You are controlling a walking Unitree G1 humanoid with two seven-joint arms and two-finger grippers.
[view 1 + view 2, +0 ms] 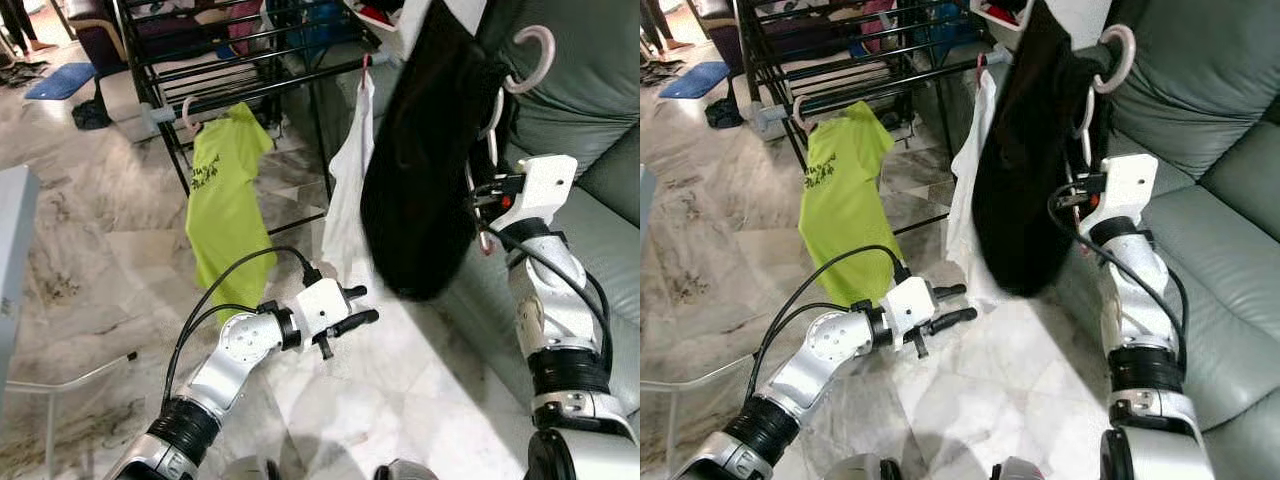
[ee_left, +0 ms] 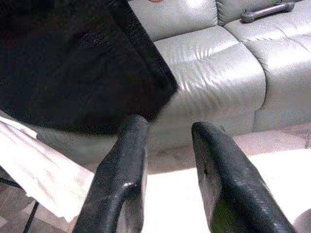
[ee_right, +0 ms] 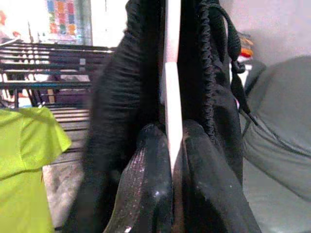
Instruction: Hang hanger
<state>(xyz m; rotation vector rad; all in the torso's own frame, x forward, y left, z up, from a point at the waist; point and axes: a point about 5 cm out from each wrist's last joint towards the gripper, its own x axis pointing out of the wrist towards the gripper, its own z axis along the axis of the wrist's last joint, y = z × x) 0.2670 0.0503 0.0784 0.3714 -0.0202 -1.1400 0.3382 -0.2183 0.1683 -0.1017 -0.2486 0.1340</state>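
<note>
Status: the hanger (image 3: 172,97) is in transport and not yet on the rack (image 1: 240,60).

Right gripper (image 3: 171,141): clamped on the pale stem of the hanger, with both fingers pressed against it from either side. The arm is raised beside the sofa (image 1: 1230,220), to the right of the rack. A black garment (image 1: 420,170) hangs from the hanger and drapes down in front of the arm. The pink hook (image 1: 535,55) of the hanger stands up above the garment, free in the air, touching no bar.

Left gripper (image 1: 350,308): released, fingers spread and holding nothing. It sits low, below and in front of the rack, near the lower edge of the black garment. In its wrist view the garment hangs just beyond the fingers (image 2: 124,179) without touching them.

Already on the rack: a green shirt (image 1: 225,200) on its own hanger at the front bar, and a white garment (image 1: 345,200) to its right, just beside the black one.

Done, by judgement: the hanger is picked up, loaded and lifted.

Remaining, by judgement:
1. Carry the hook to a free stretch of the rack's front bar, probably between the green shirt and the white garment.
2. Bring the hook over the bar and lower it until it seats.
3. Open the right gripper and draw the arm clear.

The draped cloth hides little of the rack from the head views.
</note>
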